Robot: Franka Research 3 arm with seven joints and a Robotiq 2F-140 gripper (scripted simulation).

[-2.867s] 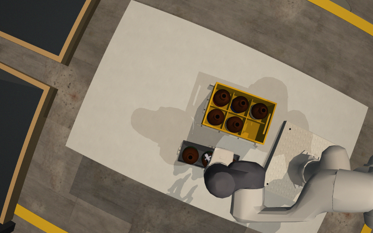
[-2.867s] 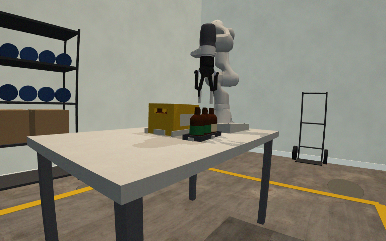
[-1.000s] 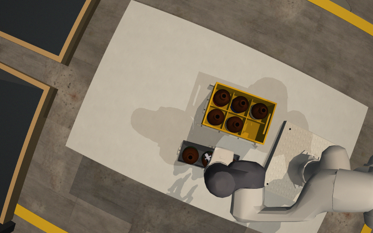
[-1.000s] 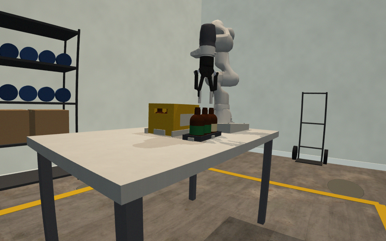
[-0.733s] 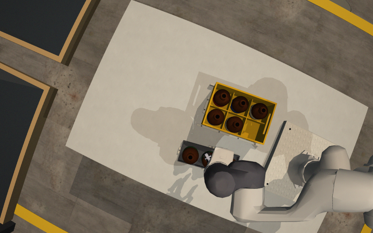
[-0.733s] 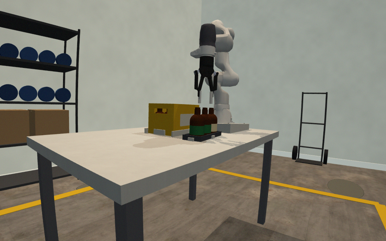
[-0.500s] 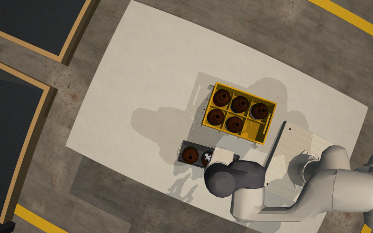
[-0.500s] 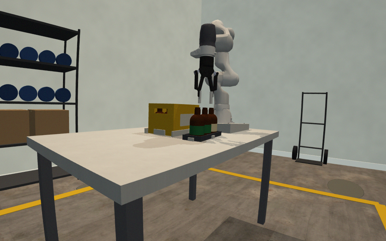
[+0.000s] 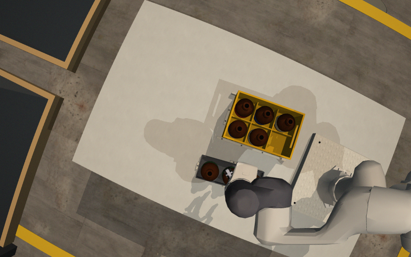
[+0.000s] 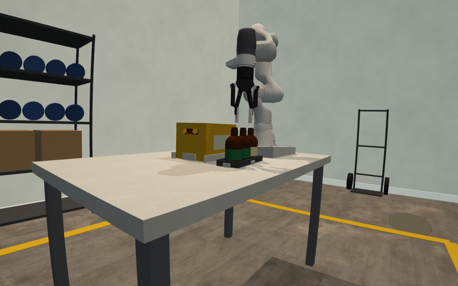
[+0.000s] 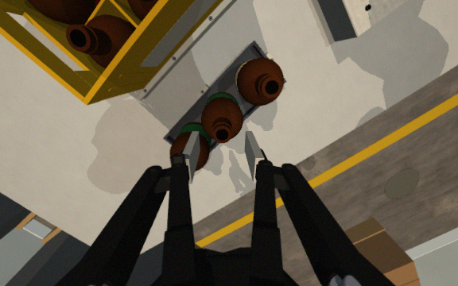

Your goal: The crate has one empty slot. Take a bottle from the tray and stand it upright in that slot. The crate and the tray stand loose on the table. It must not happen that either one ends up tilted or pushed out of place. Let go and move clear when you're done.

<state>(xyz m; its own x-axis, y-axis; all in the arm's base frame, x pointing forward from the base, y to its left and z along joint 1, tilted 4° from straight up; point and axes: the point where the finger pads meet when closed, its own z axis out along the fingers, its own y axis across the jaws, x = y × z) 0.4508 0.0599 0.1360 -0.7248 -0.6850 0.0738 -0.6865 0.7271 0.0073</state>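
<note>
A yellow crate (image 9: 263,125) holds several brown bottles; its one empty slot (image 9: 278,140) is at the corner nearest my base. A dark tray (image 9: 229,166) in front of the crate carries three upright brown bottles in a row: one with a green label (image 11: 189,148), a middle one with a green label (image 11: 222,119) and one with a pale label (image 11: 260,81). My gripper (image 11: 222,141) hangs straight down a little above the bottle tops, roughly over the middle bottle. In the side view the gripper (image 10: 242,115) stands clear of the caps. Its fingers are partly open and hold nothing.
My base plate (image 9: 325,172) lies on the table right of the crate and tray. My arm hides part of the tray from above. A shelf with cardboard boxes (image 10: 31,149) stands to the left, and a hand truck (image 10: 369,153) stands by the far wall.
</note>
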